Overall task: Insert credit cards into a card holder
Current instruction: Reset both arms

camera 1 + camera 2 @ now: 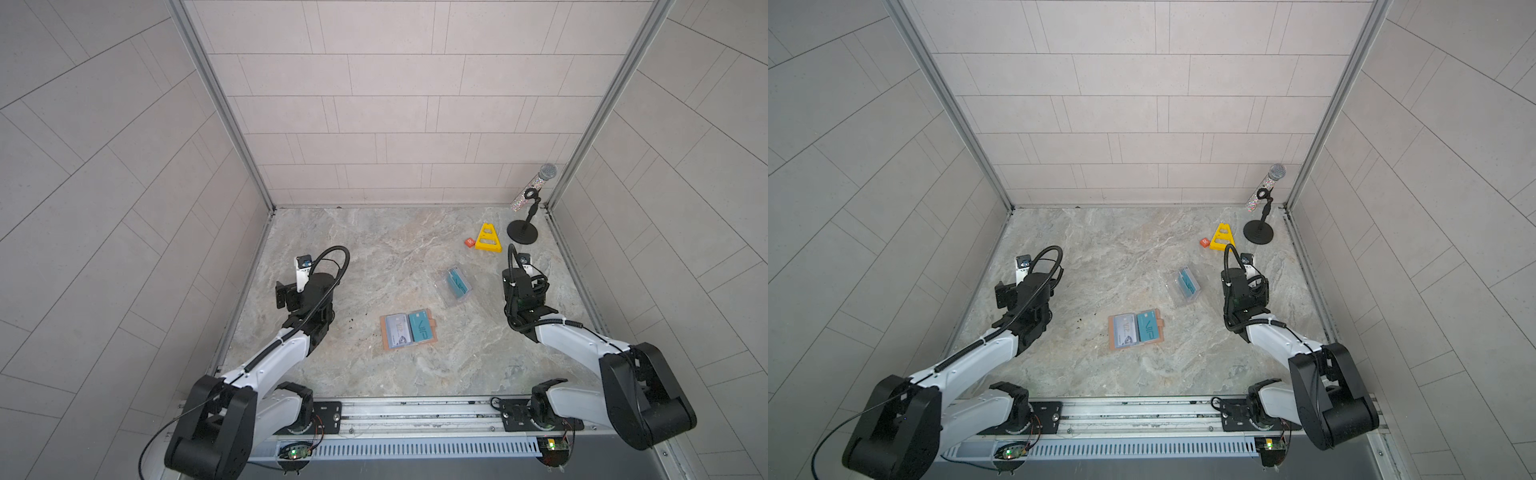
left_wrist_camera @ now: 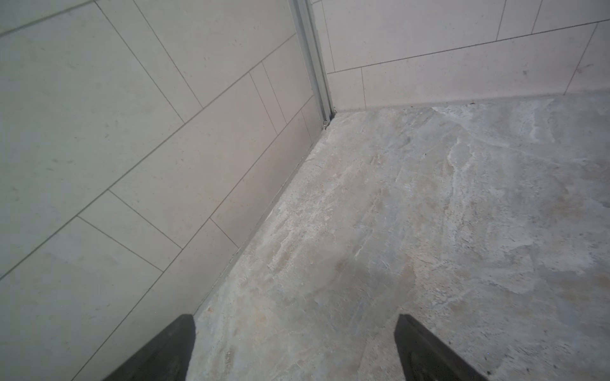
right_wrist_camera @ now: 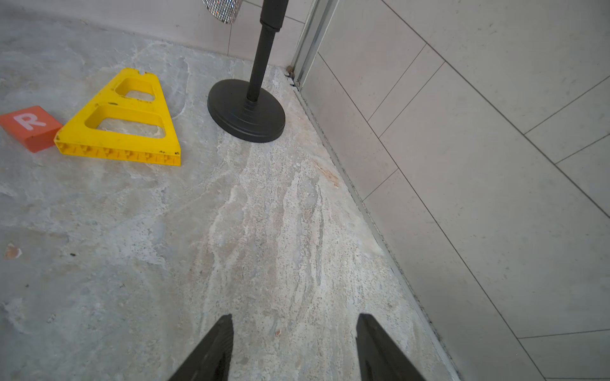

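Note:
The tan card holder (image 1: 384, 335) (image 1: 1111, 332) lies open and flat near the middle of the marble floor in both top views. Its left sleeve holds a pale grey-blue card (image 1: 397, 330); its right sleeve holds a teal VIP card (image 1: 420, 327). More teal credit cards (image 1: 457, 284) (image 1: 1188, 283) sit in a small clear box behind and right of it. My left gripper (image 2: 295, 316) hangs open over bare floor by the left wall, far from the holder. By the right wall, my right gripper (image 3: 293, 315) is open and holds nothing.
A yellow triangular block (image 1: 488, 239) (image 3: 122, 122), an orange R tile (image 1: 469, 242) (image 3: 29, 127) and a microphone stand (image 1: 522, 232) (image 3: 246, 112) occupy the back right corner, just ahead of my right gripper. Tiled walls enclose three sides.

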Available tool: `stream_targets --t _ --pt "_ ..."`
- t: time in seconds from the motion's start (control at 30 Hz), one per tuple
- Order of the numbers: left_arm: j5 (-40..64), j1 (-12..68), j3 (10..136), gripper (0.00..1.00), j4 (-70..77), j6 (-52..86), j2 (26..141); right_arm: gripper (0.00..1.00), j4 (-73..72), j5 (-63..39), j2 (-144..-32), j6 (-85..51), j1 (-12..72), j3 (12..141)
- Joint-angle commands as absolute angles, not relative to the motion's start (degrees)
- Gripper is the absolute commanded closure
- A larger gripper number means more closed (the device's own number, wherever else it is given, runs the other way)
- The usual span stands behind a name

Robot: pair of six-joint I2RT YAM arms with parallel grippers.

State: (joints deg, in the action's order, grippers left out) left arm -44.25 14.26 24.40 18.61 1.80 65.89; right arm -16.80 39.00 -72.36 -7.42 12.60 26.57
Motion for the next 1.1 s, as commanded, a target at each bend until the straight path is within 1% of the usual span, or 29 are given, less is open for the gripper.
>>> stream_targets --t 0.0,0.03,0.1,0.2,0.23,0.3,0.4,0.5,0.6,0.7,0.77,0.87,0.9,0.93,0.97,1.07 --pt "-36.64 11.00 23.61 0.00 24.14 1.16 68.44 0.35 -29.11 36.95 -72.97 -3.20 11.92 23.66" --pt "-33.68 9.71 23.03 0.00 25.77 1.47 69.16 0.33 -32.49 36.17 -73.13 -2.72 11.74 22.33" --pt "-28.52 7.27 21.20 0.00 30.84 2.12 70.38 0.32 -38.49 33.72 -73.71 -1.75 11.00 20.04" --pt "-21.60 3.77 17.21 0.00 43.21 3.14 72.98 0.32 -45.86 29.80 -75.19 -2.39 8.97 17.88" --pt "-19.87 2.76 15.43 0.00 47.66 3.38 74.23 0.32 -47.72 28.18 -75.98 -2.98 7.99 17.30" --pt "-17.10 1.01 14.68 0.00 51.70 4.22 75.73 0.31 -50.98 25.18 -77.64 -4.35 6.05 16.64" --pt "-11.24 -1.67 14.77 0.00 55.13 6.76 79.55 0.31 -54.84 21.59 -80.60 -3.92 4.67 16.29" --pt "-8.23 -2.09 14.18 0.00 63.99 6.51 86.17 0.30 -56.43 19.33 -83.66 -3.36 4.39 17.17" --pt "-6.97 -2.11 13.72 0.00 69.03 5.97 90.62 0.29 -56.86 18.20 -85.52 -3.52 4.03 17.76" --pt "-7.11 -2.05 14.34 0.00 67.53 5.93 90.70 0.28 -58.93 17.67 -87.62 -3.65 3.69 17.50" --pt "-6.80 -2.02 15.20 0.00 66.31 5.49 90.81 0.25 -60.82 17.71 -89.53 -3.34 3.65 17.58" --pt "-5.58 -1.98 17.87 0.00 60.97 4.75 90.55 0.17 -58.40 18.37 -89.33 -3.67 3.69 18.72" --pt "-5.05 -1.90 19.51 0.00 58.89 4.38 90.75 0.12 -57.46 19.15 -89.48 -3.84 3.69 19.48" --pt "-4.57 -1.69 20.87 0.00 56.26 3.98 90.75 0.04 -55.52 19.28 -89.28 -3.78 3.68 20.18" --pt "-4.80 -1.36 21.66 0.00 54.40 3.46 90.63 0.01 -55.71 19.28 -89.42 -3.75 3.69 20.17" --pt "-6.21 -0.63 21.72 0.00 54.42 3.08 90.59 0.00 -57.18 18.99 -89.81 -3.59 3.65 19.77"
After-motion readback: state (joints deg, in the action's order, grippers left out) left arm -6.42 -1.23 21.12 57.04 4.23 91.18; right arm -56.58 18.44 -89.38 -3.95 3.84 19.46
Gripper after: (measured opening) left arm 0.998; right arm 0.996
